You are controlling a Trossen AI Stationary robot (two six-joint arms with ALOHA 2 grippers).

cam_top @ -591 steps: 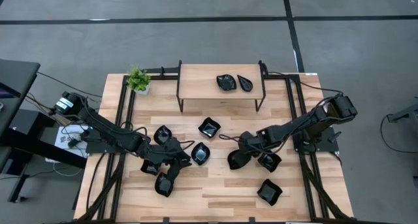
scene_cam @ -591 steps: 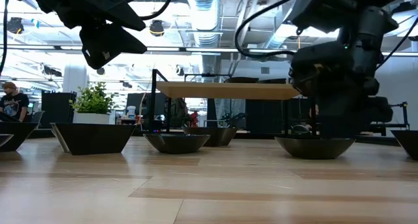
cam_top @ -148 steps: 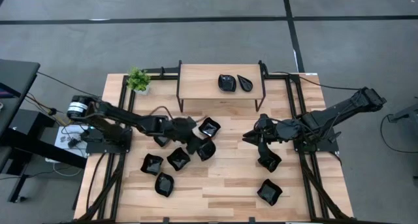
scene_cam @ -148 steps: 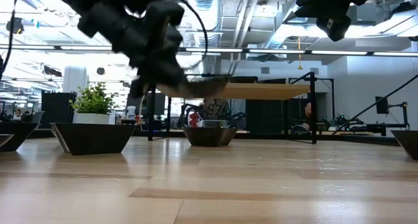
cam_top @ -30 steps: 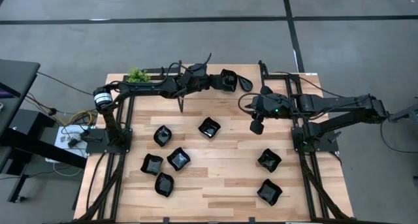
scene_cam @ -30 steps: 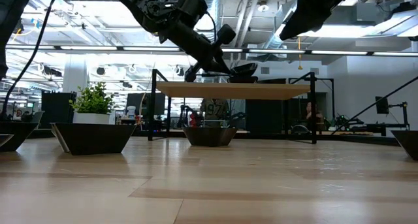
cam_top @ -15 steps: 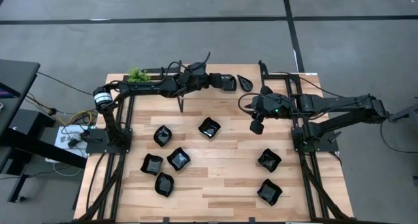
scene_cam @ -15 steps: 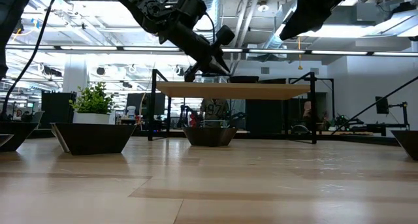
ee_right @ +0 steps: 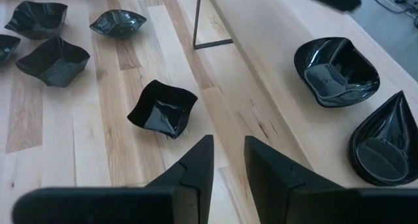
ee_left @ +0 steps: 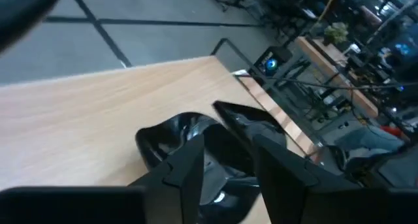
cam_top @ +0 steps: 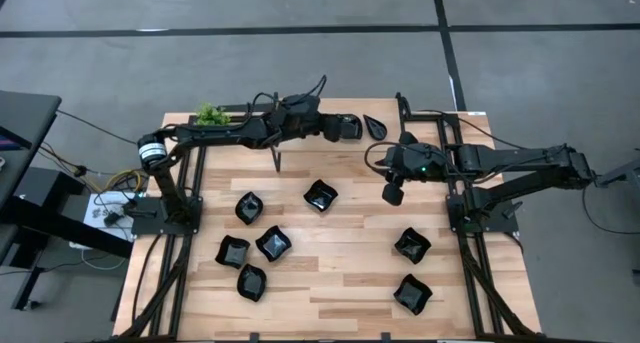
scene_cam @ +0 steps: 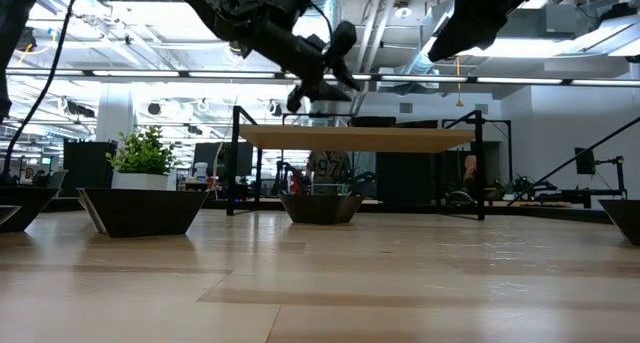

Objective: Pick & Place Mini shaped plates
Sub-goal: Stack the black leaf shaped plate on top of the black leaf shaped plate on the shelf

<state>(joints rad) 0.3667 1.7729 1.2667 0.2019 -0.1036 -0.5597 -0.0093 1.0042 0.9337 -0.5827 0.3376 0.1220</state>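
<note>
Currently: left end effector (cam_top: 328,129) over the shelf (cam_top: 300,111), fingers spread, holding nothing; 1 plate (cam_top: 347,128) just ahead of its tips, teardrop plate (cam_top: 375,126) beyond. Right end effector (cam_top: 392,194) hovers beside the shelf, fingers slightly parted, empty. 7 plates on the tabletop (cam_top: 340,273).

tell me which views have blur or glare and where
Left wrist view: the near glossy black dish and dark gripper fingers are soft, the background blurred. Low view: bright ceiling lights backlight the arms into silhouettes. Right wrist view: sharp, with highlights on the glossy black dishes on the pale wooden shelf.
</note>
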